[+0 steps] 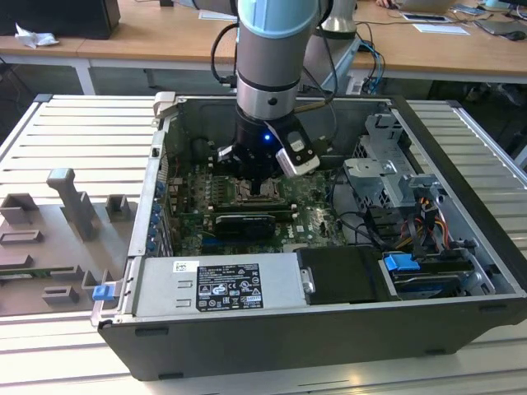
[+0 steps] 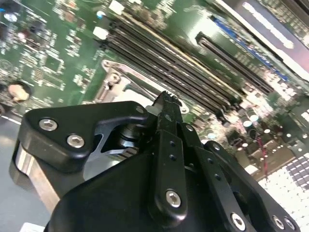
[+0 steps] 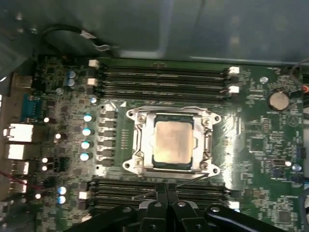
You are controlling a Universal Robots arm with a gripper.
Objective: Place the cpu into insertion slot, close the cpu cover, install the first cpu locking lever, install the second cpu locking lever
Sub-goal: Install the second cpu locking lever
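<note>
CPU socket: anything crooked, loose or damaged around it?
Nothing stands out. In the first wrist view the cpu sits square in the insertion slot, with the cpu cover lying flat around it. The gripper is beside the socket's edge, over the memory slots.

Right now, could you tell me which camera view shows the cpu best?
The first wrist view: the cpu lies in full sight, framed by the cpu cover. In the exterior view the arm stands over that spot; in the second wrist view the gripper hides nearly all of the socket area.
</note>
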